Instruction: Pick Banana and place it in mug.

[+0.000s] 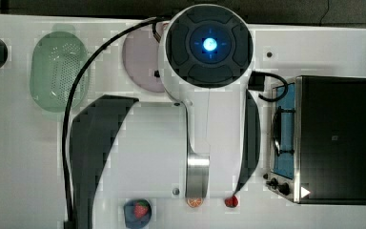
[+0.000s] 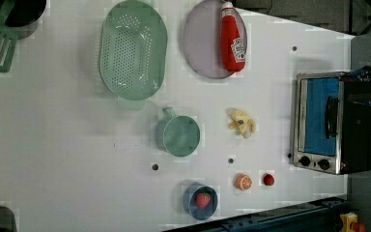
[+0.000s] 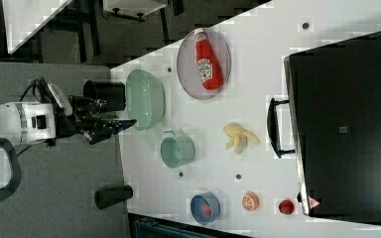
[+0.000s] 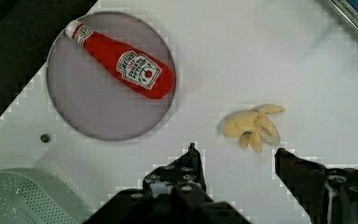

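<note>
The banana (image 2: 242, 123) is a small pale-yellow peeled piece lying on the white table between the mug and the toaster oven; it also shows in the right view (image 3: 239, 136). The mug (image 2: 178, 135), dull green with a small handle, stands upright a short way from the banana (image 4: 251, 126) and is seen in the right view (image 3: 177, 150). In the wrist view my gripper (image 4: 235, 151) is open with nothing between its dark fingers (image 4: 189, 168), and the banana lies just past the fingertips. In the right view the gripper (image 3: 119, 122) hangs at the end of the white arm.
A pale-green colander (image 2: 133, 50) and a grey plate (image 2: 204, 53) with a ketchup bottle (image 2: 233, 41) lie at the back. A toaster oven (image 2: 328, 123) stands beside the banana. An orange slice (image 2: 243, 182), a strawberry (image 2: 268, 180) and a blue bowl (image 2: 200, 210) sit near the front edge.
</note>
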You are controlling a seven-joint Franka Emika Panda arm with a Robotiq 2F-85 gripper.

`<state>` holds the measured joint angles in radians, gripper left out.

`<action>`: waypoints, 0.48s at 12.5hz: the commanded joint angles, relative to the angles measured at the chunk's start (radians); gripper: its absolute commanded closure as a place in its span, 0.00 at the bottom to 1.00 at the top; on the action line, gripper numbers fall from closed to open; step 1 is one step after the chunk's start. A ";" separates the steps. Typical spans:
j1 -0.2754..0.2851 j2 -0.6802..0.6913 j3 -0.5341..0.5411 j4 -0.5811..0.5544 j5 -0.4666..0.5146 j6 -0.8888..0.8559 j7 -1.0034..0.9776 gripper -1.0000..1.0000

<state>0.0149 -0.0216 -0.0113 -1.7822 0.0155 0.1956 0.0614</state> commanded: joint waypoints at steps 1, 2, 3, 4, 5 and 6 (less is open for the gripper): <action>-0.015 -0.251 -0.045 -0.101 -0.030 -0.179 -0.024 0.21; -0.015 -0.251 -0.044 -0.104 -0.030 -0.179 -0.024 0.10; -0.015 -0.250 -0.044 -0.111 -0.030 -0.178 -0.024 0.00; -0.015 -0.248 -0.044 -0.125 -0.030 -0.177 -0.024 0.00; -0.014 -0.242 -0.043 -0.148 -0.030 -0.167 -0.024 0.00; -0.014 -0.235 -0.043 -0.177 -0.030 -0.141 -0.024 0.00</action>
<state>0.0077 -0.3501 -0.0616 -1.9141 -0.0046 0.0392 0.0613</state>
